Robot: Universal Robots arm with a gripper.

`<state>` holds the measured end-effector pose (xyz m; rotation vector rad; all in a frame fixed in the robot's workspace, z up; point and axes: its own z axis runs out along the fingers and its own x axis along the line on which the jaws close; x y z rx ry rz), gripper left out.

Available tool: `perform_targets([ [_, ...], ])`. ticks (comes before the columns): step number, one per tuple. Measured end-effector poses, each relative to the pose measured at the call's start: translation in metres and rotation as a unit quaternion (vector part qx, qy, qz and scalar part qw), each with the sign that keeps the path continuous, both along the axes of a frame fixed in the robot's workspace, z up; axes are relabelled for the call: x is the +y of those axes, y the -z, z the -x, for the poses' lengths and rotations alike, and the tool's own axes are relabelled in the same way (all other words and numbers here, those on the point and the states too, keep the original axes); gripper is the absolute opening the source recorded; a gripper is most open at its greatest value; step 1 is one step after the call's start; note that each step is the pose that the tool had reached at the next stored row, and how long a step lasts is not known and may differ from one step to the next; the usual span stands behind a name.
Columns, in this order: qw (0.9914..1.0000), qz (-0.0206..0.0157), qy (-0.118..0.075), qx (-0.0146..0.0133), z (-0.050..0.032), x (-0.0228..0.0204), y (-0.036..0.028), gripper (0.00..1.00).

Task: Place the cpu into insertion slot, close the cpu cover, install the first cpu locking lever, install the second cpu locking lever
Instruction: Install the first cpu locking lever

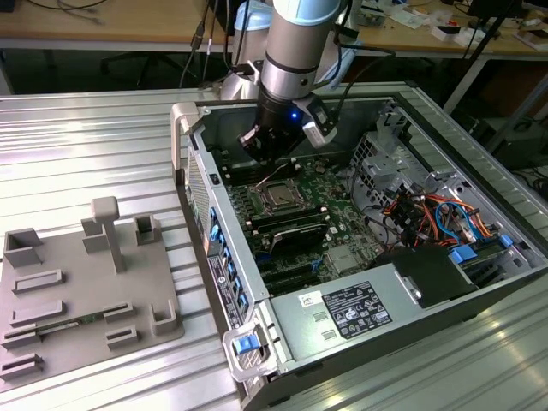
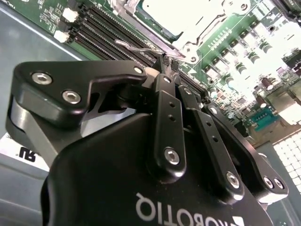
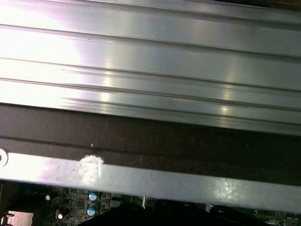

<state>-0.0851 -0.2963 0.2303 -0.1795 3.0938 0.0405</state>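
The cpu [image 2: 181, 14] is cut off by the second wrist view's edge and glare-washed.

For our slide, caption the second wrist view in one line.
Shut tool poised beside the cpu cover on the green motherboard.

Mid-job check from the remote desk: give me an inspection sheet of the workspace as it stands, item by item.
Surface: ribbed silver metal table carrying the open grey computer case.
Job's things: square silver cpu sits in the insertion slot on the green circuit board; silver metal cpu cover lies around it; a thin wire lever pokes out beside the socket.
Clutter: grey moulded fixture tray on the table at the exterior view's left.
Grippers: black gripper fingers pressed together, tips at the lever's edge of the socket.
Cables: orange, red and blue leads inside the case.
Surroundings: wooden benches behind.
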Motion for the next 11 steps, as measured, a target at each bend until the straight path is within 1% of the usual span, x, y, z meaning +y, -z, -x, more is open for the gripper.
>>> perform_targets([
  [2,1.0,-0.0005,-0.001,0.0,0.0,0.0025,0.0017,0.11],
  [6,1.0,-0.0007,-0.002,0.0,-0.0012,0.0058,0.0036,0.11],
  [9,1.0,-0.0007,-0.003,0.0001,-0.0042,0.0073,0.0047,0.11],
  [11,1.0,-0.0007,-0.003,0.0,-0.0054,0.0075,0.0054,0.11],
])
